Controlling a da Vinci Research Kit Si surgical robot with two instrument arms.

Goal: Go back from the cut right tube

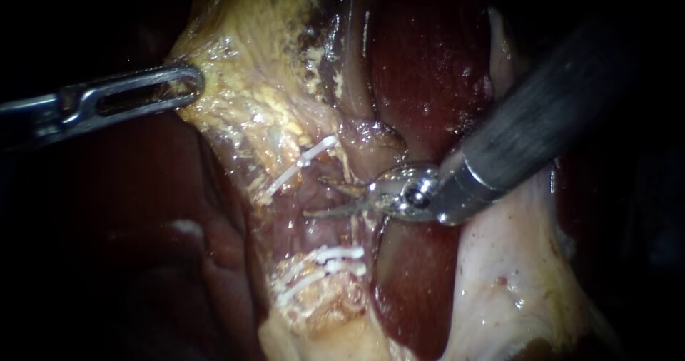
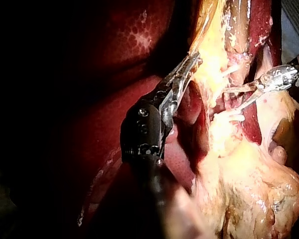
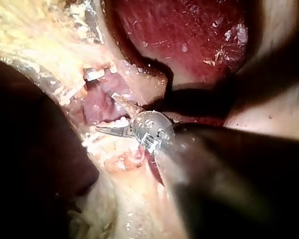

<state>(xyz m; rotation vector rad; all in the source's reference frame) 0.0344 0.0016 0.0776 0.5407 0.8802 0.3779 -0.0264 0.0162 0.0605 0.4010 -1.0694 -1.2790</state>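
Observation:
My right instrument [image 1: 314, 197] comes in from the upper right, and its two thin blades stand open with a gap between them. They point into the gap of a clipped tube [image 1: 319, 234]. White clips [image 1: 314, 153] lie above the blades and more clips [image 1: 330, 255] below. The right wrist view has the open blades [image 3: 105, 113] beside pink raw tissue [image 3: 102, 104]. My left instrument [image 1: 194, 83] reaches in from the left, its jaws shut on yellow fatty tissue [image 1: 250, 68], which they hold taut. From the left wrist, those jaws [image 2: 193, 59] grip the yellow fold and the right instrument [image 2: 233, 98] lies beyond.
Dark red liver [image 1: 421, 61] lies behind the right instrument and liver [image 1: 143, 232] also fills the lower left. A pale glistening sheet of tissue [image 1: 514, 261] lies under the right shaft. Yellow fat [image 2: 249, 189] bulks beside the left shaft.

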